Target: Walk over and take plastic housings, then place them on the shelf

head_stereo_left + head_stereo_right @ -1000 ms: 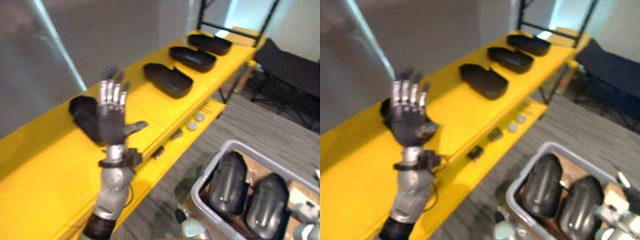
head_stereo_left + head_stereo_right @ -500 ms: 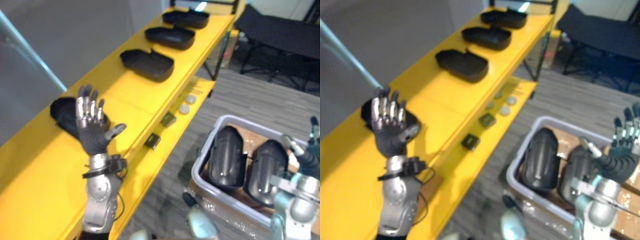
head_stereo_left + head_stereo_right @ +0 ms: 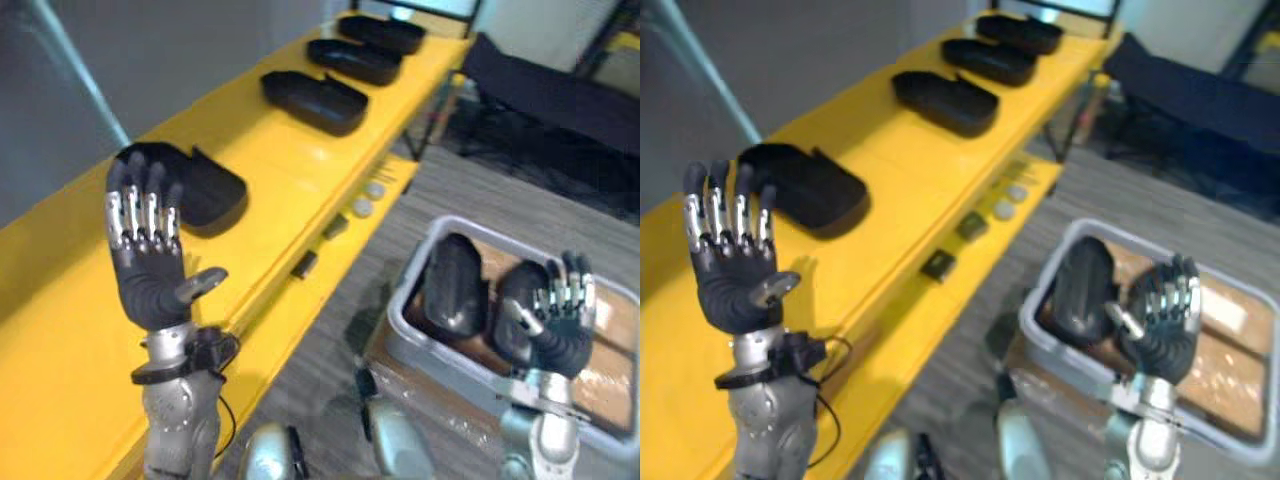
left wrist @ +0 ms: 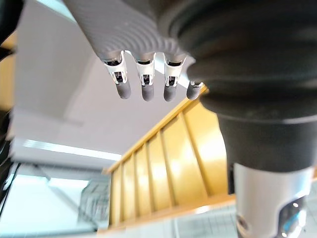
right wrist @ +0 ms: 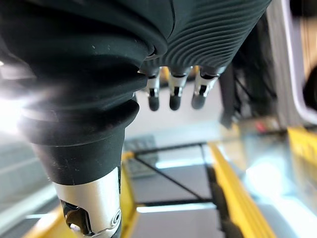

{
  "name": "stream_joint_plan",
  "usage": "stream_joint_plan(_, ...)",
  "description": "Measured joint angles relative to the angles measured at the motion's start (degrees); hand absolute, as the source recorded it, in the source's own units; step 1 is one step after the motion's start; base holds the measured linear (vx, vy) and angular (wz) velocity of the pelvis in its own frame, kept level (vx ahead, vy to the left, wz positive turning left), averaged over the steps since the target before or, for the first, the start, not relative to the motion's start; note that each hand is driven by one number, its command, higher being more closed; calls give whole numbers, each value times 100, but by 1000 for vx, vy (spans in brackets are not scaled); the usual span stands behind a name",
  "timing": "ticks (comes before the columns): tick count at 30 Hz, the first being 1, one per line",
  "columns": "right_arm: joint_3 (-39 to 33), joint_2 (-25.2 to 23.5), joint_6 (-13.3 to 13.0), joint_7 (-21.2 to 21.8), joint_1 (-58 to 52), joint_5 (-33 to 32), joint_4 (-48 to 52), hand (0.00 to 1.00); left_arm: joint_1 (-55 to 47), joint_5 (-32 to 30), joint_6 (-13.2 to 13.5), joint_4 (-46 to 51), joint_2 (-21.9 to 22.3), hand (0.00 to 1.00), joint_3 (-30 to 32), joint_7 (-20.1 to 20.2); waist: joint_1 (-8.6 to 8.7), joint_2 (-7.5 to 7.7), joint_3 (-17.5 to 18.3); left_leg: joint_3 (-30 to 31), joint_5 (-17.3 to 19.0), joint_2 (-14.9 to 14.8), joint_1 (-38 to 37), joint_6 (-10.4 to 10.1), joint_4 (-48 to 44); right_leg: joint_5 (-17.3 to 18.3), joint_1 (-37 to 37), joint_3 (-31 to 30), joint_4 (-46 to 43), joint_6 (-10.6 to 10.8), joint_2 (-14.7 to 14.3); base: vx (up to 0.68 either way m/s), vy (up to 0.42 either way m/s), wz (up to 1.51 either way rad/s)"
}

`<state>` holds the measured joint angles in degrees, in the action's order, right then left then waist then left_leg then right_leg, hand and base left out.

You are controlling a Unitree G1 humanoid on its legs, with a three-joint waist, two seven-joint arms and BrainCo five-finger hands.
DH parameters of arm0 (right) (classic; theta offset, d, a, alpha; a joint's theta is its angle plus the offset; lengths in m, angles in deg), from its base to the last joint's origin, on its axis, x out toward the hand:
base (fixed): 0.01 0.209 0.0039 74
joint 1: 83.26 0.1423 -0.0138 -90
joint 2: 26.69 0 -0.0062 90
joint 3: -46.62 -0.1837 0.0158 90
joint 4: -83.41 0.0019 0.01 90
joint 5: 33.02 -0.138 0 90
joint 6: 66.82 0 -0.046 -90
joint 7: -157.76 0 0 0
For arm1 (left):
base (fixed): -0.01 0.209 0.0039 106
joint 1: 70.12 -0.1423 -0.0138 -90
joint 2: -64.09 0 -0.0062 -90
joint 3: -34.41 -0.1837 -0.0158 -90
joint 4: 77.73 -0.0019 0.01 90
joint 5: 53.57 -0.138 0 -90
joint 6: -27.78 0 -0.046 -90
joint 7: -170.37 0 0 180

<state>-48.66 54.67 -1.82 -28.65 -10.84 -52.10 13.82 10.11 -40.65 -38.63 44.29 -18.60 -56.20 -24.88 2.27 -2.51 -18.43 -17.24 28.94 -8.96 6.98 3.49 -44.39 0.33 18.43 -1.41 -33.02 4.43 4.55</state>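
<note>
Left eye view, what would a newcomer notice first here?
A long yellow shelf on the left carries four black housings in a row. The left hand is raised open over its near end; the right hand is open by a grey bin at lower right holding two more housings.

housings (image 3: 945,102) on shelf (image 3: 890,170) — 4 | housings in bin (image 3: 440,365) — 2

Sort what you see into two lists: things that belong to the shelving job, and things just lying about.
Belongs to the job:
two housings in the grey bin
four housings on the yellow shelf
left hand and right hand, both open and empty

Just lying about:
small parts on the shelf's lower ledge
dark furniture behind
</note>
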Motion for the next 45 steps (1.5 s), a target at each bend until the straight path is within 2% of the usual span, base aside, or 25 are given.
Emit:
stream_joint_plan(3, 466, 237, 74, -19, 603, 375, -395, 0, -369, 20, -105, -12, 7, 0, 648, 76, -263, 34, 37, -405, -411, -201, 3, -144, 519, 633, -293, 137, -906, -197, 585, -237, -32, -77)
stream_joint_plan(4, 462, 268, 134, -28, 711, 488, -524, 0, -417, 26, -123, -31, 4, 0, 771, 103, -328, 44, 67, -420, -520, -216, 7, -193, 687, 681, -424, 238, -844, -180, 718, -110, -129, -53)
stream_joint_plan(6, 424, 505, 430, -268, 1005, 945, -1029, 0, -573, 186, -127, -157, -16, 0, 1238, 391, -617, 184, 273, -371, -798, -237, 196, -516, 1230, 689, -1005, 499, -111, -168, 1092, -67, -172, -50)
stream_joint_plan(9, 230, 611, 839, -570, 1139, 1163, -1230, 0, -838, 673, -124, -258, -175, 0, 1403, 716, -836, 371, 402, -37, -1142, -222, 526, -697, 1313, 505, -1447, 611, 1071, 59, 1218, -79, -235, -78)
stream_joint_plan(10, 185, 610, 921, -623, 1117, 1174, -1247, 0, -863, 736, -124, -339, -236, 0, 1393, 760, -830, 463, 454, -67, -1168, -223, 547, -721, 1301, 419, -1499, 611, 1269, 110, 1253, -42, -263, -72)
stream_joint_plan(11, 31, 624, 1046, -659, 1080, 1174, -1263, 0, -843, 758, -122, -456, -248, 0, 1387, 772, -746, 587, 537, -54, -1233, -257, 607, -742, 1210, 505, -1621, 664, 1515, 424, 1251, 7, -253, -43)
stream_joint_plan(12, -86, 639, 1100, -719, 1047, 1185, -1268, 0, -828, 759, -112, -464, -181, 0, 1337, 772, -698, 579, 534, -37, -1262, -294, 630, -769, 1157, 621, -1641, 683, 1598, 632, 1202, 44, -345, -46)
stream_joint_plan(13, -314, 693, 1195, -831, 1000, 1203, -1281, 0, -829, 770, -68, -465, -23, 0, 1193, 791, -568, 461, 518, 278, -1319, -381, 726, -855, 1099, 733, -1629, 731, 1694, 801, 1044, 52, -388, -46)
stream_joint_plan(14, -527, 775, 1260, -971, 979, 1182, -1313, 0, -805, 903, -27, -466, 126, 0, 1006, 811, -406, 286, 485, 594, -1400, -449, 789, -992, 1235, 736, -1499, 724, 1673, 806, 858, 39, -362, -41)
stream_joint_plan(16, -870, 814, 1260, -1177, 976, 1065, -1334, 0, -560, 915, 69, -466, 233, 0, 784, 815, -168, 210, 401, 713, -1630, -471, 727, -1171, 1699, 747, -1132, 575, 1481, 777, 737, 0, -224, -44)
stream_joint_plan(17, -955, 814, 1249, -1267, 1013, 1042, -1349, 0, -378, 919, 204, -476, 250, 0, 694, 810, -113, 274, 290, 681, -1722, -464, 652, -1217, 1893, 741, -981, 498, 1406, 766, 714, -29, -179, -56)
stream_joint_plan(19, -1071, 801, 1233, -1373, 1013, 984, -1361, 0, -65, 924, 390, -567, 248, 0, 409, 829, -78, 249, 164, 613, -1843, -454, 588, -1260, 2140, 672, -784, 365, 1405, 660, 656, -48, -102, -50)
stream_joint_plan(22, -1062, 583, 1216, -1499, 1110, 856, -1434, 0, 541, 921, 446, -813, 228, 0, -248, 1099, 159, 294, -196, 543, -1952, -430, 634, -1265, 2279, 555, -653, 282, 1565, 582, 633, -80, -41, -28)
stream_joint_plan(23, -1034, 453, 1215, -1534, 1173, 830, -1538, 0, 794, 921, 249, -1143, 232, 0, -754, 1363, 217, 273, -289, 546, -1955, -423, 707, -1259, 2271, 402, -650, 272, 1775, 589, 623, -58, 24, -13)
stream_joint_plan(26, -838, 404, 1202, -1605, 1632, 624, -1973, 0, 1096, 646, -359, -1885, 212, 0, -1512, 1506, 222, 277, -395, 554, -1956, -370, 758, -1248, 2262, 122, -665, 255, 2053, 609, 647, -45, 47, -14)
stream_joint_plan(28, -607, 416, 1210, -1624, 2099, 628, -2315, 0, 1294, 155, -805, -2626, 156, 0, -1941, 1290, 161, 269, -431, 602, -1955, -321, 833, -1232, 2216, 0, -669, 256, 2192, 627, 683, -47, 58, -2)
stream_joint_plan(30, -389, 553, 1471, -1633, 3062, 605, -3053, 0, 1423, -239, -1355, -3508, 105, 0, -2205, 1028, 127, 258, -579, 845, -2001, -199, 912, -1162, 2178, -88, -792, 338, 2333, 664, 756, -57, 44, 27)
stream_joint_plan(31, -334, 643, 1535, -1639, 3333, 582, -3290, 0, 1416, -268, -1445, -3666, 94, 0, -2229, 1014, 87, 242, -640, 882, -2018, -189, 911, -1139, 2183, -130, -831, 371, 2369, 656, 758, -106, 40, 34)
stream_joint_plan(33, -286, 1102, 1699, -1727, 4220, 386, -4136, 0, 1311, -499, -1711, -4206, 35, 0, -2322, 970, -167, 168, -755, 1050, -2066, -108, 1024, -1104, 2173, -150, -865, 510, 2389, 653, 810, -117, 24, 34)
stream_joint_plan(35, -290, 1433, 1723, -1747, 4851, 254, -4745, 0, 1141, -602, -1844, -4556, -5, 0, -2274, 853, -258, 127, -777, 1203, -2155, -20, 1140, -1071, 2184, -154, -860, 640, 2388, 656, 861, -77, 18, 44)
stream_joint_plan(36, -287, 1689, 1725, -1736, 5281, 110, -5184, 0, 1033, -790, -1872, -4912, -24, 0, -2217, 729, -379, 99, -791, 1260, -2192, 8, 1182, -1065, 2185, -161, -859, 694, 2388, 659, 881, -80, 19, 34)
stream_joint_plan(39, -250, 2265, 1714, -1717, 6017, -61, -5943, 0, 811, -986, -1775, -5380, 2, 0, -2113, 395, -510, -44, -867, 1451, -2265, 90, 1300, -1036, 2186, -172, -900, 904, 2383, 670, 933, -66, 16, 37)
stream_joint_plan(41, -142, 2749, 1716, -1755, 6617, -86, -6574, 0, 526, -926, -1530, -5717, 107, 0, -1819, -64, -724, -230, -960, 1545, -2360, 196, 1338, -1005, 2241, -178, -907, 1001, 2373, 683, 1015, -68, 25, 27)
stream_joint_plan(44, -4, 3055, 1886, -1909, 7067, -81, -7248, 0, 385, -875, -1186, -6137, 256, 0, -1535, -387, -825, -433, -979, 1733, -2481, 311, 1483, -991, 2308, -176, -895, 1243, 2363, 687, 1088, -59, 17, 33)
stream_joint_plan(45, 25, 3084, 1928, -1960, 7158, -82, -7417, 0, 376, -874, -1072, -6233, 247, 0, -1472, -455, -867, -441, -978, 1746, -2521, 318, 1508, -994, 2346, -177, -851, 1248, 2353, 687, 1090, -56, 4, 31)
